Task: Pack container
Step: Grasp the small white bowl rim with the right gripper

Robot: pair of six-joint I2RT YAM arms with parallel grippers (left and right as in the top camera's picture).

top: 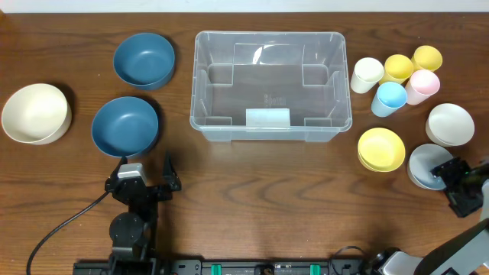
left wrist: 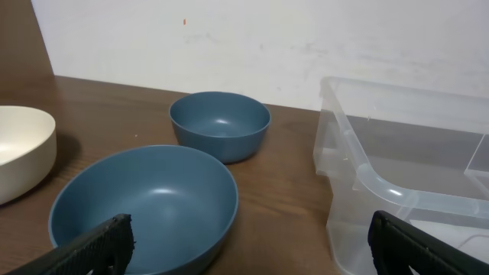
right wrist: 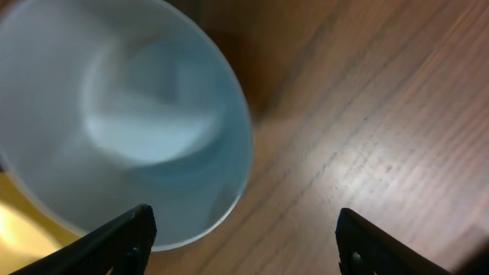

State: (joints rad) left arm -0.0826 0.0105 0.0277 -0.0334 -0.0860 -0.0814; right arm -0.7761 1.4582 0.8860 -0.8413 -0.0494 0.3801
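Note:
The large clear container (top: pixel 271 130) stands at the table's middle back, with nothing in it, a whitish label on its front wall; its corner shows in the left wrist view (left wrist: pixel 359 172). My left gripper (top: pixel 144 177) is open and holds nothing, just in front of a dark blue bowl (top: pixel 124 126), which also shows in the left wrist view (left wrist: pixel 145 206). My right gripper (top: pixel 452 182) is open and holds nothing, at the front-right rim of a pale blue bowl (top: pixel 425 164); that bowl fills the upper left of the right wrist view (right wrist: pixel 122 114), its rim between the fingers (right wrist: pixel 244 237).
A second dark blue bowl (top: pixel 144 59) and a cream bowl (top: pixel 35 114) sit on the left. To the right of the bin are several cups (top: pixel 395 80), a yellow bowl (top: pixel 381 149) and a white bowl (top: pixel 450 124). A black cable (top: pixel 65 225) trails front left.

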